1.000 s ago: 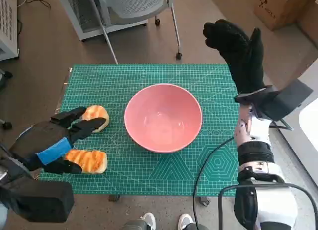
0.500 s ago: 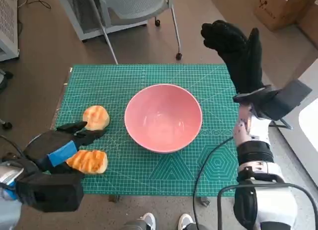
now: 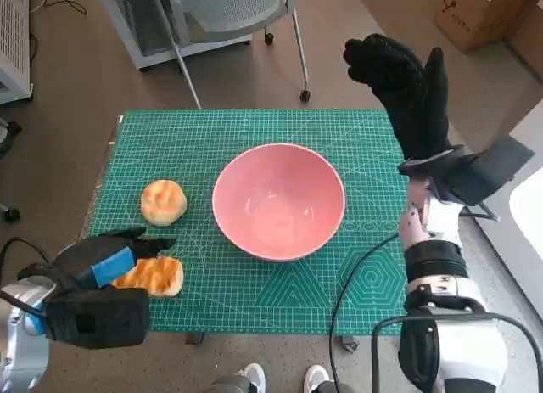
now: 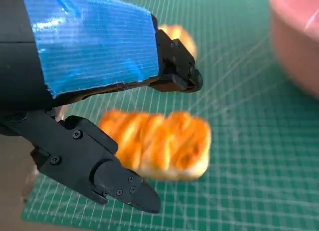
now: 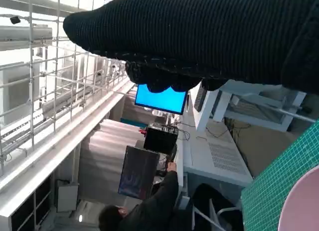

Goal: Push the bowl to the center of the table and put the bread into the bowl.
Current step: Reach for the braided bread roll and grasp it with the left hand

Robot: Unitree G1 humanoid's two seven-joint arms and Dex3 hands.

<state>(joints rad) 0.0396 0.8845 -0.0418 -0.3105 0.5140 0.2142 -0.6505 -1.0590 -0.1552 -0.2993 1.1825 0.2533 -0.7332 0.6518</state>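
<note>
Pink round bowl [image 3: 278,201]: seated mid-desk on green gridded cutting mat [image 3: 356,155], ready for loading. Oblong golden bread [image 3: 153,276] beneath left robot hand [image 3: 106,259], fingers spread, nothing gripped. Right robot hand [image 3: 405,86] raised clear, empty. No legible writing.

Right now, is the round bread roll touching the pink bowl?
Apart. The head view shows a strip of green mat between the round bread roll and the pink bowl.
</note>
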